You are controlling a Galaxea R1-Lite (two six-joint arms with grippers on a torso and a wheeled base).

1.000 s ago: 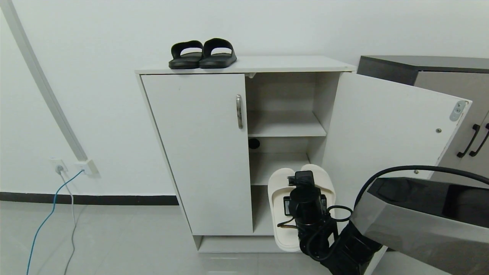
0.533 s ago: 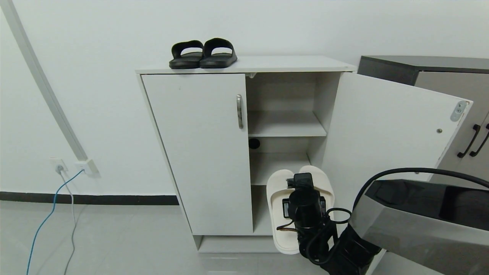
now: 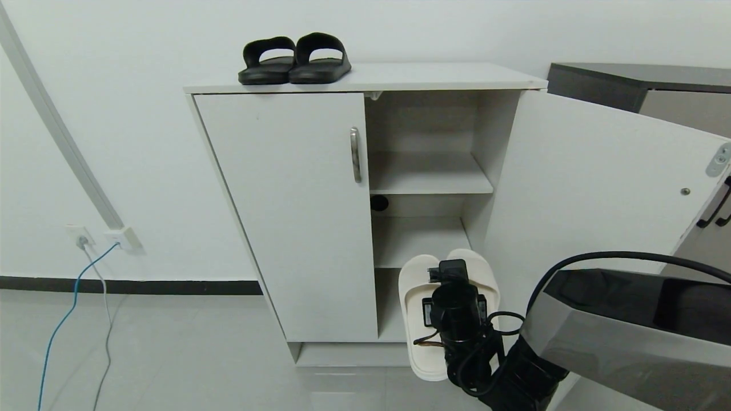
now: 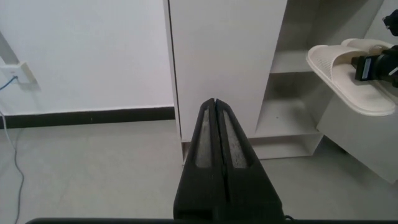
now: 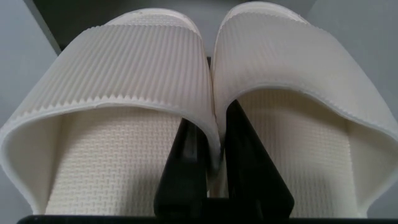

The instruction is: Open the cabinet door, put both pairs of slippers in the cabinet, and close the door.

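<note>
On top of the white cabinet point(image 3: 440, 75), toward its left end, a pair of black slippers point(image 3: 294, 60) sits side by side with the heels facing the room. The cabinet's left door point(image 3: 291, 217) is closed, and its metal handle point(image 3: 355, 154) runs upright along the inner edge. The right door point(image 3: 588, 188) stands swung well open, exposing an upper shelf point(image 3: 428, 174), a lower shelf point(image 3: 420, 242) and the bottom compartment point(image 3: 388, 308) beneath it.

A pair of white slippers point(image 3: 415, 297) hangs in the air at the mouth of the open side, low down, near the level of the lower shelf and just beside the open door. Whether their front ends have crossed the cabinet's front edge cannot be told. The right gripper point(image 5: 214, 165) holds them: its two dark fingers point(image 5: 186, 168) are narrowed on the slippers' touching inner edges, one finger inside each slipper under the ribbed straps, so both are pinched together as one bundle. The left wrist view shows the same pair point(image 4: 348, 68) held soles down beside the shelves.

The left gripper point(image 4: 215, 134) is out over the grey floor point(image 3: 171, 365) in front of the cabinet, holding nothing, its fingers pressed flat together.

Wall sockets point(image 3: 123, 238) with a blue cable point(image 3: 63, 319) sit to the left, and a grey cabinet point(image 3: 657, 85) stands to the right behind the open door.
</note>
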